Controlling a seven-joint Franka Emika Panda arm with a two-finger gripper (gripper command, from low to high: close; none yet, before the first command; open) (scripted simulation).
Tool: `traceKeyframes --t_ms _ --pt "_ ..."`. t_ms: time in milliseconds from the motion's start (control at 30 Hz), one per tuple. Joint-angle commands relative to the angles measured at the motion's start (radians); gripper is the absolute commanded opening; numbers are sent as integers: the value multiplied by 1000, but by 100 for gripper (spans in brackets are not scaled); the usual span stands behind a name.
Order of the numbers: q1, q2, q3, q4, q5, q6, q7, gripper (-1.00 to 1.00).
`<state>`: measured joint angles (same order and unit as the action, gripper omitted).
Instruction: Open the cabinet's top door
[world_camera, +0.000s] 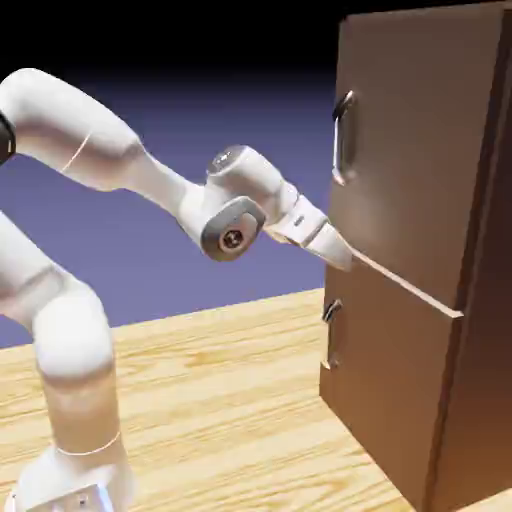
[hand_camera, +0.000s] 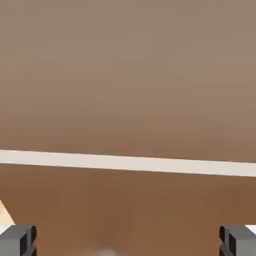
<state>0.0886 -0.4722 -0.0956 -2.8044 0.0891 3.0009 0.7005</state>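
White two-finger gripper: fingers wide apart, holding nothing, near the seam below the large brown flat top door, which is closed.

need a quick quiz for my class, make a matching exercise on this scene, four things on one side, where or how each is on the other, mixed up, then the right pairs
1. top door
2. bottom door
3. strip
4. hand

A. pale, running between two brown panels
B. open, with its finger tips wide apart
C. closed, the taller brown panel, with the longer handle
D. closed, the shorter brown panel, with the smaller handle

Right pairs: 1-C, 2-D, 3-A, 4-B
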Motion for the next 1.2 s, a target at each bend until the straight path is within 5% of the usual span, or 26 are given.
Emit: traceKeyframes --t_ms 0,1167 --pt "8 14 -34 2 41 -25 -8 100" --pt "934 1196 -1249 83 1059 -626 -494 100"
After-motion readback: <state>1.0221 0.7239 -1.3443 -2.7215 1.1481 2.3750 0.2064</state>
